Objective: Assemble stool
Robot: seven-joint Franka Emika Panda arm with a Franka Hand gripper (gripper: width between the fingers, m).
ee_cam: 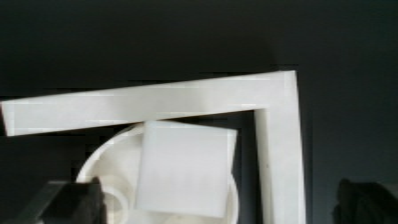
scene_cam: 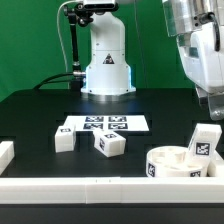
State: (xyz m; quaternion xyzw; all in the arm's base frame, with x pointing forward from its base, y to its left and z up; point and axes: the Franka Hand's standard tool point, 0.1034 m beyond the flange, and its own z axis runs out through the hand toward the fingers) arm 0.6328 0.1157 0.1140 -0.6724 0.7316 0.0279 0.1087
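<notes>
On the exterior view's far left, a short piece of white rail (scene_cam: 5,155) lies at the edge of the black table (scene_cam: 30,115). Next comes one stool leg (scene_cam: 64,138), a small white block with a tag, standing alone. Just behind and to its right lies the marker board (scene_cam: 105,124), flat in front of the robot's base (scene_cam: 107,60). A second leg (scene_cam: 110,145) sits tilted just in front of that board, apart from the first. A long white rail (scene_cam: 100,187) runs along the near edge of the table. Further right is the round stool seat (scene_cam: 168,160), a shallow rimmed disc resting against that rail. The third leg (scene_cam: 205,140) stands tilted at the disc's right side, its tag facing the camera; whether it stands inside the rim or just behind it I cannot tell. The gripper (scene_cam: 212,102) hangs above this leg, clear of it. In the wrist view the rail's corner (ee_cam: 267,100) frames the disc (ee_cam: 111,165) and the leg (ee_cam: 187,165), which overlaps the disc. The gripper (ee_cam: 214,200) has its dark fingers (ee_cam: 75,200) spread wide, holding nothing.
</notes>
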